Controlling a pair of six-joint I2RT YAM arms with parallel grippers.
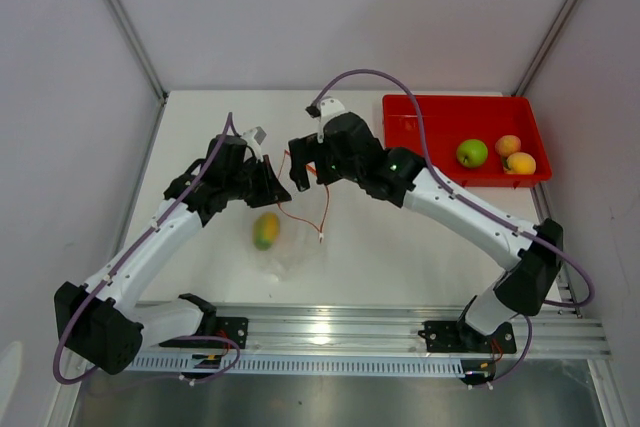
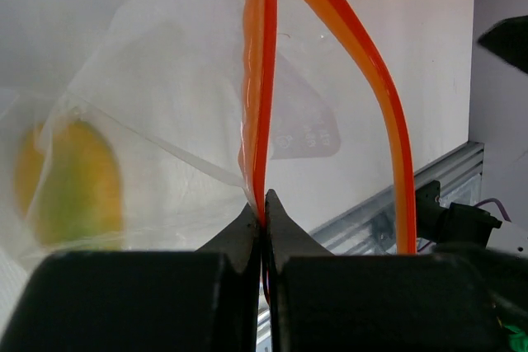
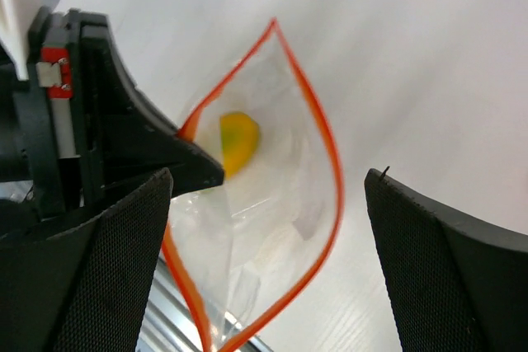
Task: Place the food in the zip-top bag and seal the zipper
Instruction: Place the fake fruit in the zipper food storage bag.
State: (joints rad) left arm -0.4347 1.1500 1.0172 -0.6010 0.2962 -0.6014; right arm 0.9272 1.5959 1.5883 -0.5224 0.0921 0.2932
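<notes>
Mango [image 1: 265, 231] inside zip-top bag [image 1: 296, 253]; apple [image 1: 472, 153], two peaches [image 1: 508, 145] in red tray [image 1: 400, 109]

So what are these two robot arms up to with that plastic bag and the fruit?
They are bagging fruit. The left gripper is pinched on the orange-red zipper of the clear bag, holding its mouth open. A mango lies inside. The right gripper hangs open and empty above the mouth. A green apple and two peaches sit in the red tray, not yet bagged.
</notes>
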